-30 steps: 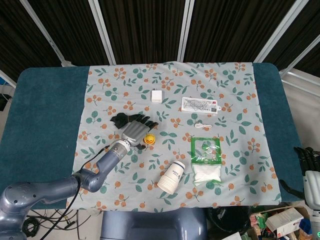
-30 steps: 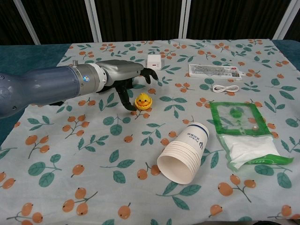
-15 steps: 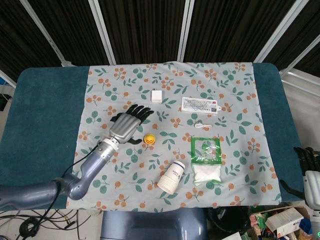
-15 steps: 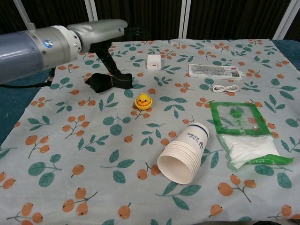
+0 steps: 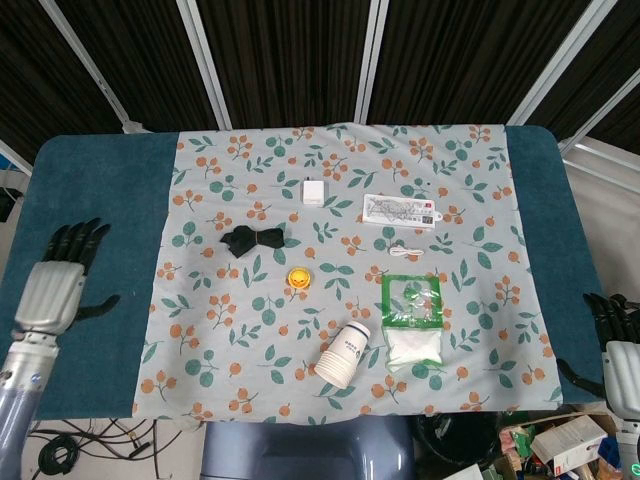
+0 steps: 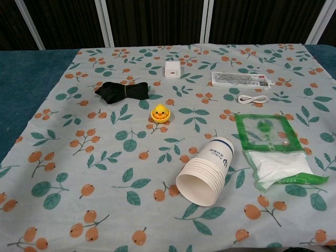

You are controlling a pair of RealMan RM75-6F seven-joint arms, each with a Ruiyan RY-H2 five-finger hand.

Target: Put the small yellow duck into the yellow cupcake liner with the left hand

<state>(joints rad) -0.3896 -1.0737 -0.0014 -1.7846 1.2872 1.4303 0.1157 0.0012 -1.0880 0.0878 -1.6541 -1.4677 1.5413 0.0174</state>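
Note:
The small yellow duck (image 5: 297, 279) stands upright on the floral cloth near the table's middle, shown too in the chest view (image 6: 160, 113). Nothing touches it. I see no yellow cupcake liner in either view. My left hand (image 5: 62, 285) hovers far to the left over the teal table edge, fingers spread and holding nothing, well away from the duck. It is outside the chest view. My right hand (image 5: 618, 345) sits at the lower right corner, off the table, partly cut off, fingers extended and empty.
A black bow-shaped cloth (image 5: 251, 239) lies up-left of the duck. A stack of paper cups (image 5: 342, 355) lies on its side below-right. A green-edged bag (image 5: 413, 320), white cable (image 5: 408, 251), flat packet (image 5: 400, 209) and white charger (image 5: 314, 191) occupy the right and back.
My left hand has lifted away from beside the duck and swung far left, leaving the chest view. The duck has stayed where it was.

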